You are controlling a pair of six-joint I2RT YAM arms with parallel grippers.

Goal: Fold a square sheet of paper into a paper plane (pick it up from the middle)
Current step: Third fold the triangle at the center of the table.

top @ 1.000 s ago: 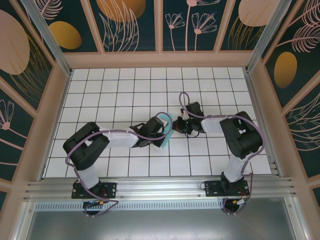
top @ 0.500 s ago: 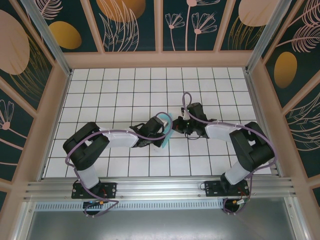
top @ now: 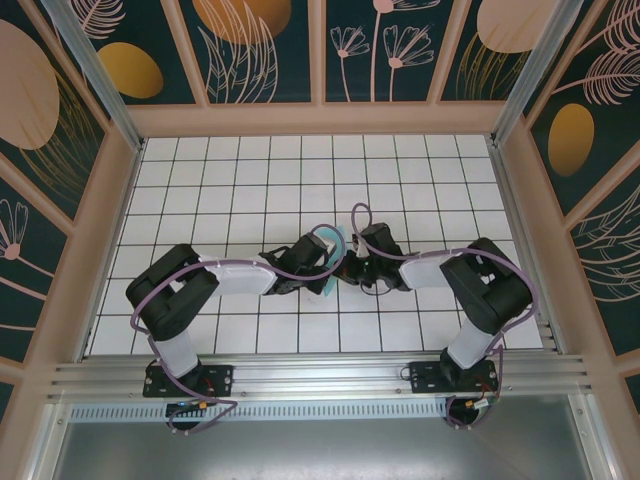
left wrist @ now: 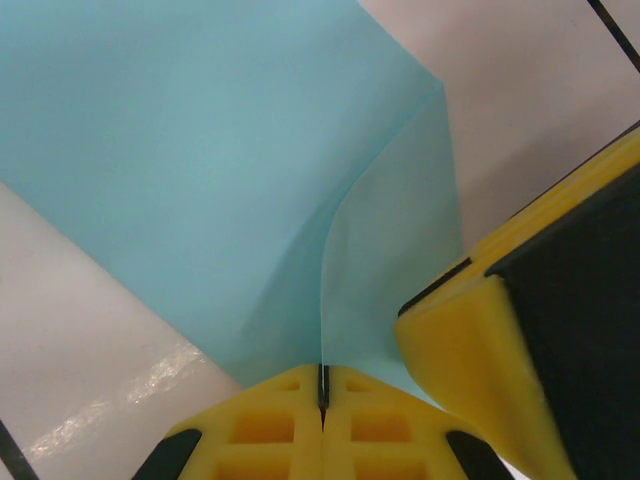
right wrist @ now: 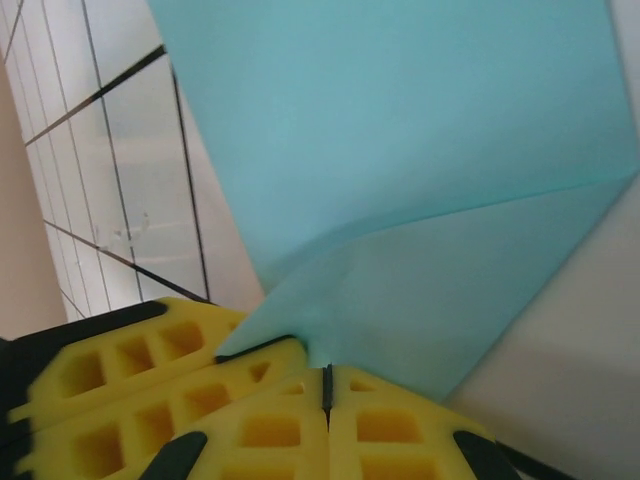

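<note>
The square sheet of paper point(left wrist: 230, 150) is light turquoise and creased, with a flap standing up along the fold. My left gripper point(left wrist: 322, 388) is shut on its lower edge at the crease. My right gripper point(right wrist: 326, 385) is shut on the same paper point(right wrist: 400, 170) at a folded corner. The two grippers sit almost against each other. A yellow finger of the right gripper point(left wrist: 500, 380) shows beside the left jaws, and the left fingers point(right wrist: 150, 370) show beside the right jaws. From above, the left gripper point(top: 324, 268) and right gripper point(top: 346, 270) meet mid-table over the paper point(top: 329, 286).
The white gridded table point(top: 230, 180) has raised wooden walls at the left point(top: 100, 240), back point(top: 320, 120) and right point(top: 525, 230). An aluminium rail point(top: 320, 375) runs along the near edge by the arm bases. Purple cables loop over both arms.
My right arm has swung left and nearer, bringing its gripper up against the left one at the paper. The left arm and the paper have stayed put.
</note>
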